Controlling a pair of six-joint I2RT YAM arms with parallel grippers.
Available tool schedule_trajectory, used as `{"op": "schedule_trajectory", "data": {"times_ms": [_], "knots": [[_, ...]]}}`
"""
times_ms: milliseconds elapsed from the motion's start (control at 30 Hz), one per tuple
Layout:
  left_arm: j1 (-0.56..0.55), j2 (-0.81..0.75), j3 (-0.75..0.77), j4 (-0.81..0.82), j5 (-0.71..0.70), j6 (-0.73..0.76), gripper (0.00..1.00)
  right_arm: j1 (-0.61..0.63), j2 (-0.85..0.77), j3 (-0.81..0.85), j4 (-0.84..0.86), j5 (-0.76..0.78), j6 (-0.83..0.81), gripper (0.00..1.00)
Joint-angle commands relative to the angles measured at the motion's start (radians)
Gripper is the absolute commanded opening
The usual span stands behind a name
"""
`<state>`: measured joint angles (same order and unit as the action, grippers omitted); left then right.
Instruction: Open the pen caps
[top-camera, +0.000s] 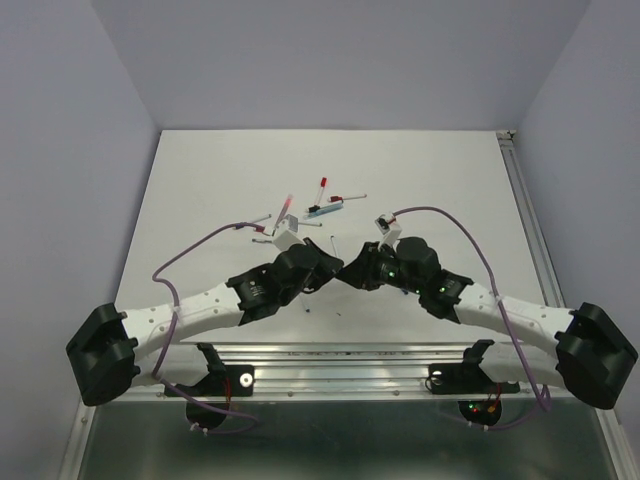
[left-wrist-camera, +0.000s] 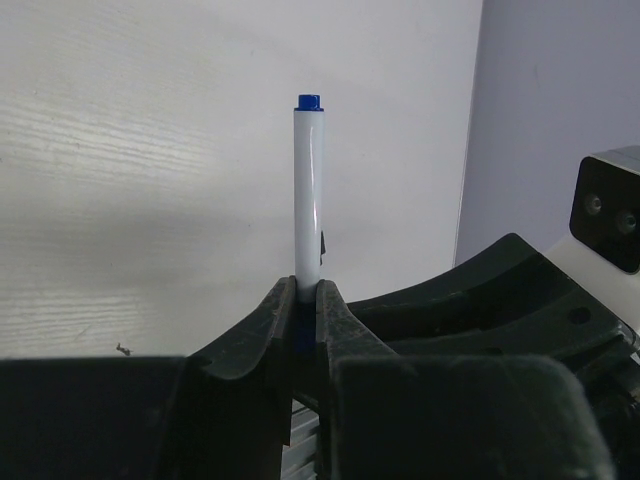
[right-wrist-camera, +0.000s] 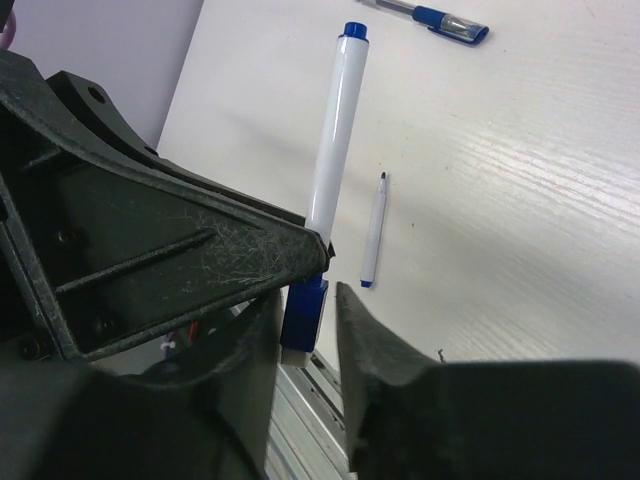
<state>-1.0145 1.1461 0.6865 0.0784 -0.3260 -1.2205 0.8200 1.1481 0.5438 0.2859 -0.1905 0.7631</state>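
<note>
Scene: two arms meet nose to nose above the white table (top-camera: 450, 200), one pen shared between them.

Left gripper (left-wrist-camera: 305, 300): pressed together on the white pen (left-wrist-camera: 308, 190), gripping the barrel low down so that it stands up between the fingers.

Pen cap: the blue cap (right-wrist-camera: 303, 305) sits on the pen's lower end, just past the left fingers, held off the table.

Right gripper (right-wrist-camera: 305, 312): fingers stand either side of that cap, with a sliver of light on one side (perhaps only the angle). We cannot tell whether it is pinched yet.

Step in hand: as we read it, taking hold of the cap before the pull.

Doing it well: we would seat both pads squarely on the cap alone and clear of the barrel. Then pull straight along the pen's axis while the left grip holds firm. A skewed tug could bend the pen or slip off so short a cap.

Elsewhere: a thin uncapped pen (right-wrist-camera: 373, 235) and a capped blue pen (right-wrist-camera: 440, 20) lie on the table beyond.
</note>
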Motion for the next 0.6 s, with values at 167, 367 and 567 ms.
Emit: {"op": "schedule_trajectory", "data": {"times_ms": [167,367,567], "knots": [[-0.010,0.003,0.007,0.032,-0.068,-0.011,0.06,0.013,0.027,0.082,0.015,-0.044,0.041,0.01],[-0.010,-0.002,0.015,0.029,-0.113,-0.005,0.44,0.016,-0.025,0.061,-0.004,-0.095,0.079,0.01],[-0.010,0.006,0.033,0.031,-0.130,0.016,0.44,0.015,-0.070,0.039,-0.028,-0.139,0.091,0.01]]}}
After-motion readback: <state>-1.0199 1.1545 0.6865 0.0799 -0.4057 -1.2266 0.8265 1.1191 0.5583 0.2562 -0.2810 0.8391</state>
